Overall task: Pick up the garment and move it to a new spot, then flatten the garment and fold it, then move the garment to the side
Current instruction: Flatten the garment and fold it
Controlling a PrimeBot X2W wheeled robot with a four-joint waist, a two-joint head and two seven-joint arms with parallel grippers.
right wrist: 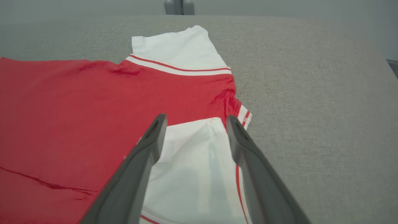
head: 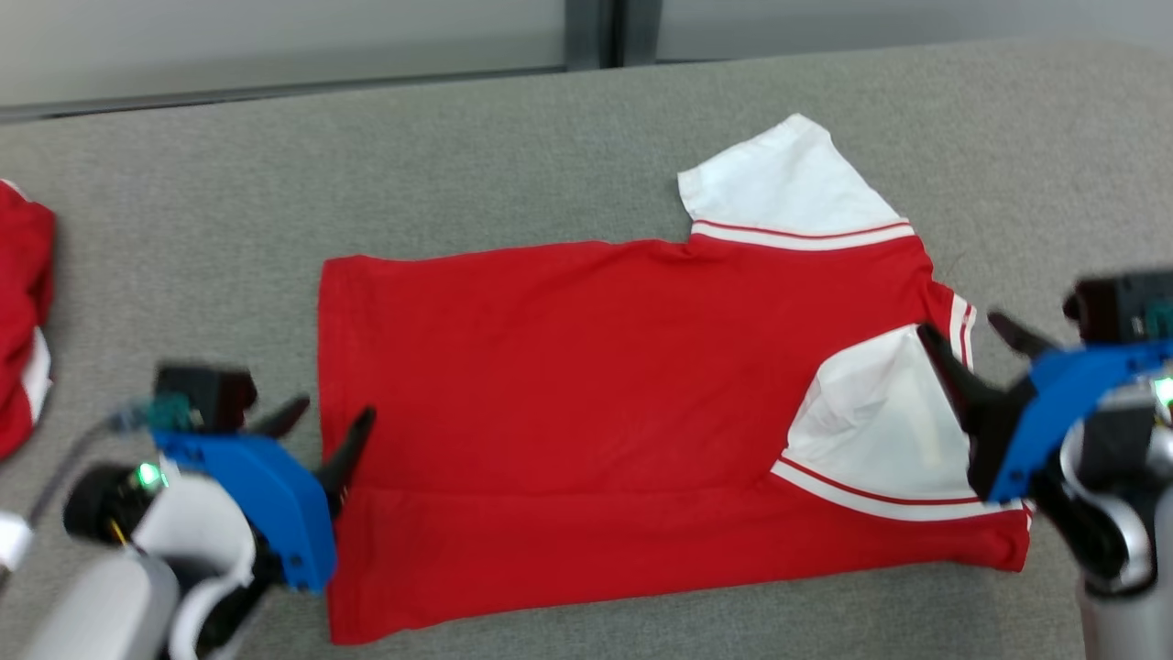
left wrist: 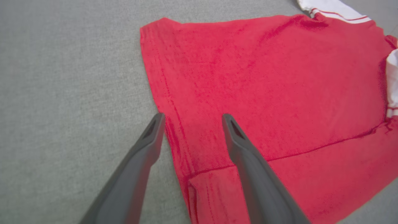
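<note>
The garment (head: 586,367) is a red T-shirt with white sleeves, lying flat on the grey table with its near long edge folded up over the body. One white sleeve sticks out at the far right; the other is folded in over the red cloth. My left gripper (head: 323,423) hovers open over the hem at the shirt's left edge, nothing between its fingers. In the left wrist view the left gripper (left wrist: 192,117) straddles the garment (left wrist: 264,93) hem. My right gripper (head: 970,337) is open above the folded-in sleeve. The right wrist view shows the right gripper (right wrist: 196,118) over that white sleeve (right wrist: 192,174).
Another red and white garment (head: 23,312) lies bunched at the table's left edge. The grey table (head: 275,183) stretches bare behind and to the right of the shirt. A pale wall with a dark post runs along the far edge.
</note>
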